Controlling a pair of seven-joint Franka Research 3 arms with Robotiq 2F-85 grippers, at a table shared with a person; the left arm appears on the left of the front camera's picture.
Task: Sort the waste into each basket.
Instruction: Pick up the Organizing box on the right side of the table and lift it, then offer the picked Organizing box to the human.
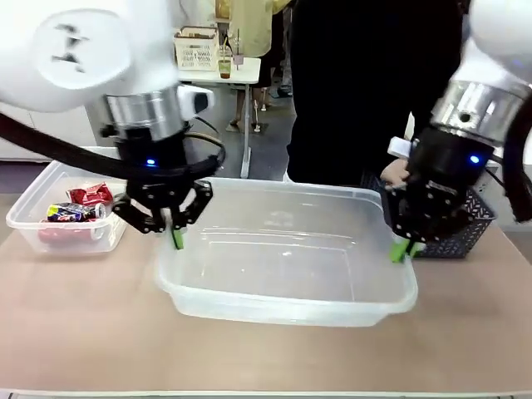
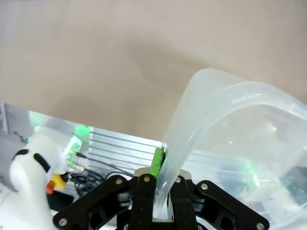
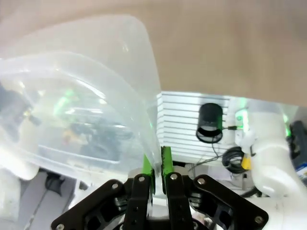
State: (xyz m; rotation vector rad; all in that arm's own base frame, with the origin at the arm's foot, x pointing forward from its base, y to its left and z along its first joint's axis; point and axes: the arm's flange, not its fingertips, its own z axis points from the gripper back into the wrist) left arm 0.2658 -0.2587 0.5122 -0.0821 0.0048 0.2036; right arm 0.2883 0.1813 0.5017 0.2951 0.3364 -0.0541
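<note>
A large see-through basket (image 1: 283, 287) is held up over mid-table by both my grippers, with nothing in it. My left gripper (image 1: 176, 235) is shut on its left rim, and the left wrist view shows that clear basket wall (image 2: 192, 139) pinched between the left gripper (image 2: 160, 165) pads. My right gripper (image 1: 402, 249) is shut on the right rim, and the right wrist view shows the basket rim (image 3: 144, 100) clamped in the right gripper (image 3: 157, 163). A second clear basket (image 1: 33, 208) at the far left holds waste (image 1: 79, 208): a red wrapper, a colourful wrapper and a can.
A dark lattice-sided basket (image 1: 465, 229) stands at the right, behind my right gripper. A person in dark clothes (image 1: 366, 91) stands at the far side of the table, a hand (image 1: 395, 172) near that basket. Bare tabletop (image 1: 266, 357) lies in front.
</note>
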